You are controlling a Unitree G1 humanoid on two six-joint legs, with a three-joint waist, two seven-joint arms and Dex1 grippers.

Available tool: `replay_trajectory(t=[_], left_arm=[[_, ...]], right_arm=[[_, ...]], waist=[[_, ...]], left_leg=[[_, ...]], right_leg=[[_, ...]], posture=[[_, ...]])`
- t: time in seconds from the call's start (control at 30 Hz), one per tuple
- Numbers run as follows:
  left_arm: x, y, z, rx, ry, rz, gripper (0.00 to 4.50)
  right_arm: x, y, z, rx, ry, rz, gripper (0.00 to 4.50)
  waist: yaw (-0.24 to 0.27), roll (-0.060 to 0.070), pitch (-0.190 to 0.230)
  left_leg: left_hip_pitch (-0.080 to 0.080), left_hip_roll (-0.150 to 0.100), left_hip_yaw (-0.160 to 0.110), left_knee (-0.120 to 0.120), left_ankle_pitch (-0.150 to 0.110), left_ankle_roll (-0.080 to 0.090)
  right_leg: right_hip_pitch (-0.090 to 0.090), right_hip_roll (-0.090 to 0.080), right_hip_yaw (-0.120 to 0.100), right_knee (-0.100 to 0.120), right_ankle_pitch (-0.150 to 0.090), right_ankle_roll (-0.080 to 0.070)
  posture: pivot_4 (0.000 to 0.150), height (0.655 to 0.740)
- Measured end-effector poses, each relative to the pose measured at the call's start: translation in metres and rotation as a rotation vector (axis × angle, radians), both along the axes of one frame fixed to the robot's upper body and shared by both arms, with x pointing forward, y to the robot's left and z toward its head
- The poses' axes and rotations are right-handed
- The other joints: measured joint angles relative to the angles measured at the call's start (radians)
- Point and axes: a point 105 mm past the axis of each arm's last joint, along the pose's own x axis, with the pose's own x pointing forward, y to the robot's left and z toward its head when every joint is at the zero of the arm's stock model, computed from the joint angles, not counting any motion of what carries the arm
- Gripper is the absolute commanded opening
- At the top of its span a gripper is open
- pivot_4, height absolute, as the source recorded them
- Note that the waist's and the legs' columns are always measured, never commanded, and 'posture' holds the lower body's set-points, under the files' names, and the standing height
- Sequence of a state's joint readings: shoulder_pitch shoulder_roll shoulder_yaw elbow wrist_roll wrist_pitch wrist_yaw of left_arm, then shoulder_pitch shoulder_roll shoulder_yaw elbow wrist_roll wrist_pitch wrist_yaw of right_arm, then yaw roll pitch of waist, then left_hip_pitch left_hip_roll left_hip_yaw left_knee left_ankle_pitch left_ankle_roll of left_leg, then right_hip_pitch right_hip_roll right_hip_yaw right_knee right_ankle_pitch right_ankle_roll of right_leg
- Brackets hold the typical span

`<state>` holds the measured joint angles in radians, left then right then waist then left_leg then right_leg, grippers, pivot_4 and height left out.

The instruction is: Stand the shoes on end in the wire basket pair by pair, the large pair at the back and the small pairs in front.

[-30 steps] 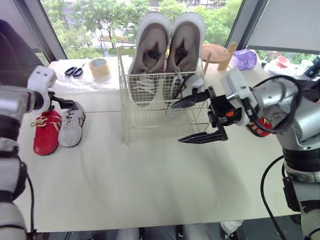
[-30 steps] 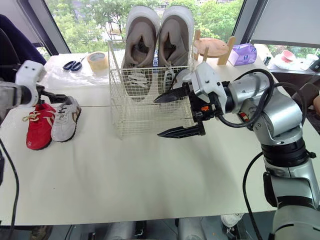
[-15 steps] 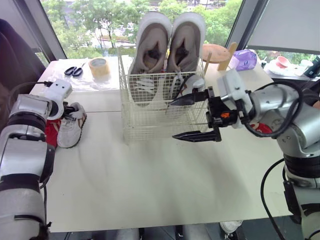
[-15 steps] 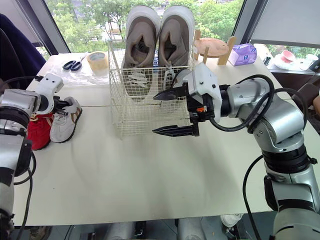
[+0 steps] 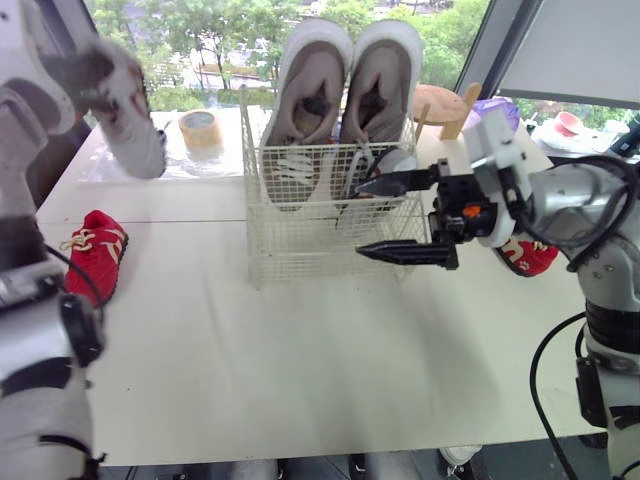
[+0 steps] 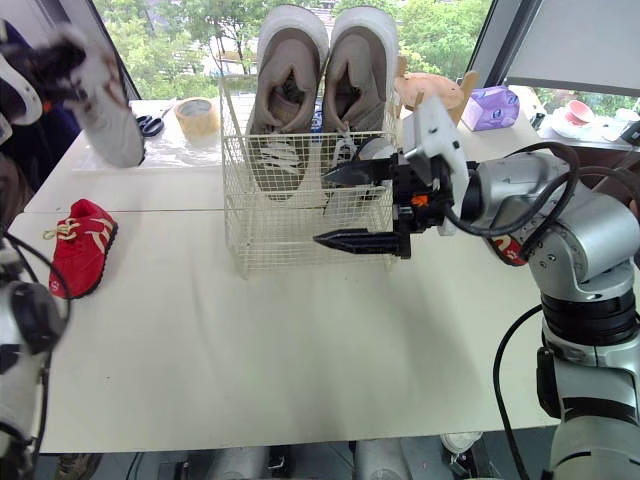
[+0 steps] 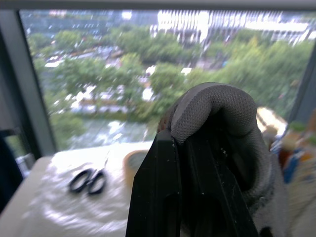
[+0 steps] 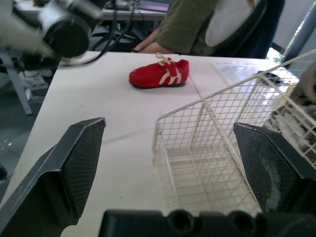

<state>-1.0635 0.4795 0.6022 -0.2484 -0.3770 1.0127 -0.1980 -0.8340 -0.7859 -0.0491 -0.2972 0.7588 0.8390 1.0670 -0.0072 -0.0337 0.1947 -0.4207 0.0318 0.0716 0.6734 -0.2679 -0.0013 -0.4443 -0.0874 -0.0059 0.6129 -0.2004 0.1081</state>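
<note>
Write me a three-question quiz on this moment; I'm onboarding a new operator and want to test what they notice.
1. True or false: the large pair stands on end at the back of the wire basket.
2. What does the left gripper hold? A) roll of tape B) small white shoe C) scissors
3. Fill in: the right gripper, in front of the basket, is ___ (open or shut).

Key: 1 true; 2 B; 3 open.
</note>
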Motion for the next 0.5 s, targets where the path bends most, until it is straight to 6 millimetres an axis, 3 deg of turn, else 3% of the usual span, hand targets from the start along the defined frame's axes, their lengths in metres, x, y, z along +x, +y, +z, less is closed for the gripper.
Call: replay_trajectory(t=[0.13, 0.2, 0.33, 0.4, 0.5], left_arm=[[-0.047, -0.028, 0.024, -0.119, -0.266, -0.009, 0.04], [-0.058, -0.042, 0.028, -0.136, -0.341, -0.036, 0.04], [-0.038, -0.076, -0.003, -0.117, -0.281, -0.153, 0.04], [-0.022, -0.086, -0.021, -0.107, -0.224, -0.176, 0.04], [-0.008, -0.096, -0.032, -0.062, -0.216, -0.169, 0.04]], right_arm=[[0.012, 0.0, -0.003, 0.025, 0.029, -0.017, 4.5], [0.017, 0.004, -0.005, 0.022, 0.031, -0.015, 4.5], [0.02, 0.01, -0.008, 0.001, 0.016, -0.001, 4.5], [0.019, 0.008, -0.008, -0.006, 0.013, -0.007, 4.5], [0.018, 0.003, -0.006, -0.015, 0.015, -0.04, 4.5]], waist=[[-0.003, 0.0, 0.0], [-0.004, 0.0, 0.0], [-0.001, 0.002, -0.001], [-0.003, 0.002, -0.001], [-0.003, 0.002, -0.001]], left_leg=[[0.001, -0.002, 0.0, 0.008, -0.001, 0.002], [0.004, -0.001, 0.0, 0.008, -0.001, 0.002], [0.012, 0.0, -0.001, 0.007, -0.001, 0.002], [0.011, 0.0, -0.001, 0.008, -0.001, 0.002], [0.011, 0.0, 0.0, 0.008, -0.001, 0.002]], right_leg=[[0.003, 0.002, 0.0, 0.001, 0.001, 0.0], [0.004, 0.003, 0.0, 0.001, 0.001, -0.001], [0.012, 0.006, 0.001, 0.0, 0.001, -0.002], [0.012, 0.006, 0.001, 0.0, 0.001, -0.002], [0.012, 0.006, 0.001, 0.0, 0.001, -0.002]], posture=[[0.15, 0.74], [0.15, 0.74], [0.15, 0.74], [0.15, 0.74], [0.15, 0.74]])
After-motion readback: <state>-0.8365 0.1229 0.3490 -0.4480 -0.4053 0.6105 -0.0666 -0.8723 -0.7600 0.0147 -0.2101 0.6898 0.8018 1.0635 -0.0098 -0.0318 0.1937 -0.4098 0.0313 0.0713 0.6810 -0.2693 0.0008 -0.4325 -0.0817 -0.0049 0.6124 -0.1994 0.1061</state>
